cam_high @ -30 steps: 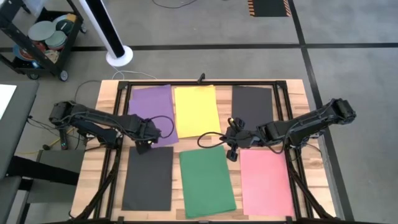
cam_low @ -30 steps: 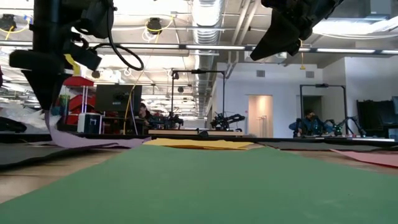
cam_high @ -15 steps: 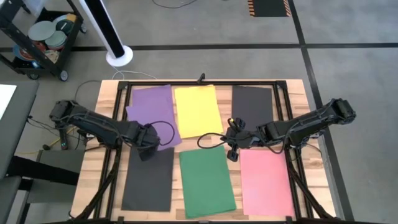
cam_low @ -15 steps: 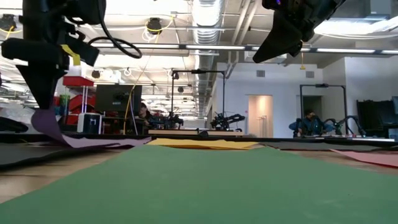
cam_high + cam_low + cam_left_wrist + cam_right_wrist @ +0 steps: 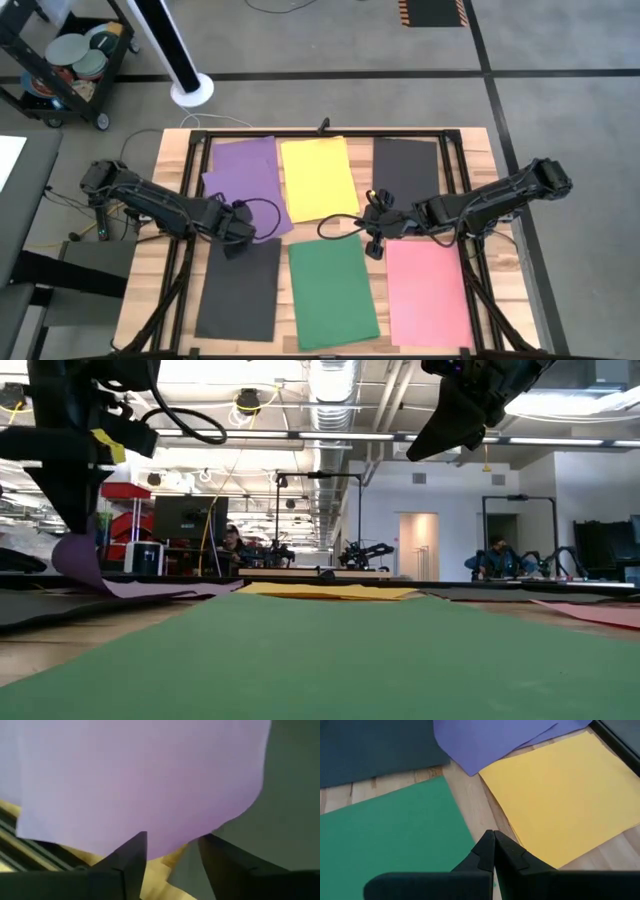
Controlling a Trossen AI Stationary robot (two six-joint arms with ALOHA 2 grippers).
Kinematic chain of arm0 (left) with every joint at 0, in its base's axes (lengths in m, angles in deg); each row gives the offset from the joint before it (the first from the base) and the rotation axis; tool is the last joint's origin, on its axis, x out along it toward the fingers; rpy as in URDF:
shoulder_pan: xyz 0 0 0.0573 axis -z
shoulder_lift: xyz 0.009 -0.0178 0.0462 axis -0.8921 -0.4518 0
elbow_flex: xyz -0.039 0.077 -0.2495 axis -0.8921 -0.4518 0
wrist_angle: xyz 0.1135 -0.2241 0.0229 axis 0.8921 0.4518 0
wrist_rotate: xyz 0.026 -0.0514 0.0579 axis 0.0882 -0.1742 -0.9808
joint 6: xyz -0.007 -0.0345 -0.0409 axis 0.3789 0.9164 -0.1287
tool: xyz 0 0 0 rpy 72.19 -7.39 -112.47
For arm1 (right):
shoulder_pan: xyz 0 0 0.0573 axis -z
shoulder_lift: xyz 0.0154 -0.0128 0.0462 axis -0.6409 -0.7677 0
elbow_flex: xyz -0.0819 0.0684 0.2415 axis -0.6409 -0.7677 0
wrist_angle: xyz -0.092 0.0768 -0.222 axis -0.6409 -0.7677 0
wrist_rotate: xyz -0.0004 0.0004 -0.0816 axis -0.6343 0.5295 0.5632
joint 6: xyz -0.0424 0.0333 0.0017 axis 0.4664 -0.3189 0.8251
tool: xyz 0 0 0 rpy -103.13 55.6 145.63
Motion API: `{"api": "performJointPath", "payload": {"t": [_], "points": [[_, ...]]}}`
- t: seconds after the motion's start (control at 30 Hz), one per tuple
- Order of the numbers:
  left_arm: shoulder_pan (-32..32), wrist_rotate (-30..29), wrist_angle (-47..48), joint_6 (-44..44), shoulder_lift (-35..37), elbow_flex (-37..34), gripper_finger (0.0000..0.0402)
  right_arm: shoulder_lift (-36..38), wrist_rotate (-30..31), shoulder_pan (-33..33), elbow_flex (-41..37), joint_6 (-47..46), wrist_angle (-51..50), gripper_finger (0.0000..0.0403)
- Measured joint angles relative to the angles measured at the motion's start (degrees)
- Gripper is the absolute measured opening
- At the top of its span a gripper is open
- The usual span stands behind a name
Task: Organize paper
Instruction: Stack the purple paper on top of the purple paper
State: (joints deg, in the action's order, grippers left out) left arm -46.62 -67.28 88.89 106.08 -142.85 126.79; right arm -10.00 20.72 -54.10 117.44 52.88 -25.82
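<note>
On table (image 5: 170, 290), left claw (image 5: 233, 238) is partly open at purple paper (image 5: 245, 175)

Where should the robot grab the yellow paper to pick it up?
Probably at the near corner of the yellow paper, closest to the shut right gripper. The sheet lies flat on the table, so a gripper should come from above beside its edge and pinch there.

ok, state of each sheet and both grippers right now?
purple paper: near corner lifted, not held
left gripper: partly open at purple paper
right gripper: shut, empty, raised
yellow paper: flat
green paper: flat
pink paper: flat
black paper: flat
</note>
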Motion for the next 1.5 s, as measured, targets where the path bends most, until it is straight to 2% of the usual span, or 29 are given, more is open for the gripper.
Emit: {"api": "performJointPath", "payload": {"t": [0.17, 0.57, 1.07, 1.5], "points": [[-1.7, -2.9, 1.0, -0.1, 0.0, 0.0, 0.0188, 0.0, 0.0, 0.0, 0.0, 0.0, 0.0, 0.0000], [-2.6, -6.3, 4.7, 3.3, 0.0, 0.0, 0.0189, 0.0, 0.0, -0.3, 0.0, 0.4, 0.0, 0.0000], [-1.9, -6.1, 2.9, -4.1, 0.0, 0.0, 0.0190, 0.0, 0.0, -0.3, 0.0, 0.4, 0.0, 0.0000], [-3.8, -9.0, 5.2, -5.0, 0.0, 0.0, 0.0190, 0.0, 0.2, -0.2, 0.0, 0.5, 0.1, 0.0000]]}}
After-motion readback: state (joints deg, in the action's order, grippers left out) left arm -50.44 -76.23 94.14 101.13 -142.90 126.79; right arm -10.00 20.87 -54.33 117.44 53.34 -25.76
